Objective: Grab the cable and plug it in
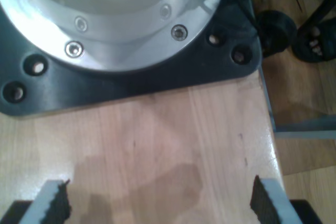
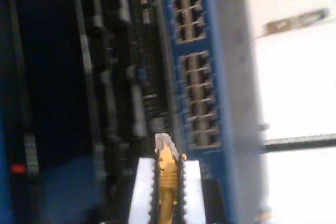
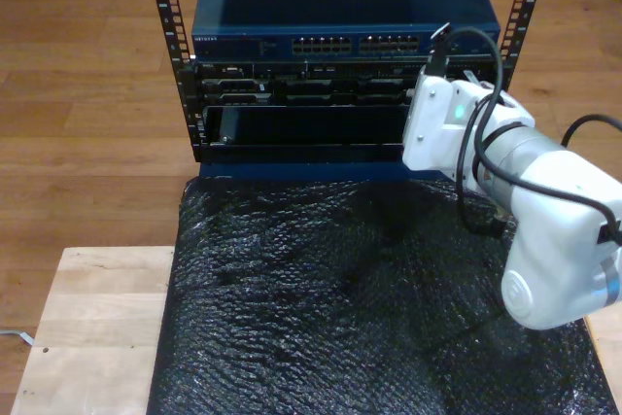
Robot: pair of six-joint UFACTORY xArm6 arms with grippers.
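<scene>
In the first wrist view, my first gripper [image 1: 160, 203] hangs wide open and empty over the pale wooden surface [image 1: 157, 140], beside a black and silver arm base [image 1: 121, 40], out of the way.

In the second wrist view, my second gripper [image 2: 167, 174] has its fingers [image 2: 144, 182] closed on the thin yellow-orange network cable [image 2: 167, 182], its clear plug tip [image 2: 164, 141] pointing at the blue network switch [image 2: 197, 103] ports, probably lined up for insertion.

In the exterior view, an arm [image 3: 515, 182] reaches toward the rack's front at that view's right.

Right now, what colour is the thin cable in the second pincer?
Yellow-orange cable, with a clear plug tip; the second wrist view shows it best.
</scene>
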